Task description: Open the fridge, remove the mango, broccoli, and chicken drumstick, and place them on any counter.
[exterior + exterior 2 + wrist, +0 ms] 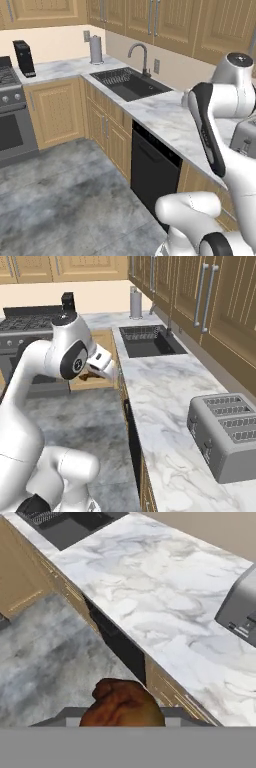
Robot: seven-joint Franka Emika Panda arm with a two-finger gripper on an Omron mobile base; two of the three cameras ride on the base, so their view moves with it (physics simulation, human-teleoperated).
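The gripper [122, 719] is closed on the drumstick [122, 704], a reddish-brown knobby piece that sits between the finger tips at the bottom of the hand view. In the right base view the drumstick [90, 376] shows as a brown patch under the white hand, which hangs over the floor [95, 416] just off the worktop's edge.

Below and beyond the drumstick in the hand view runs the worktop [165, 612], white-grey marbled stone over light wood cabinets [22, 582], with the black dishwasher [120, 647] front set under its edge. The grey toaster [242, 609] stands on the worktop at the right of that view, and the dark sink [70, 527] lies at the top left.

From the left base view the worktop [165, 117] runs away to the corner, with the sink [131, 83] and its curved tap [141, 57] set in, the dishwasher [152, 172] under it, and the toaster [245, 137] partly hidden by the arm. A paper-towel roll [95, 49] stands in the corner, a black coffee machine [23, 58] to its left, and the stove [12, 117] at the far left. The right base view shows the toaster [225, 433] near on the worktop [160, 401], the sink [150, 341] farther along, and wood wall cupboards [210, 301] above.
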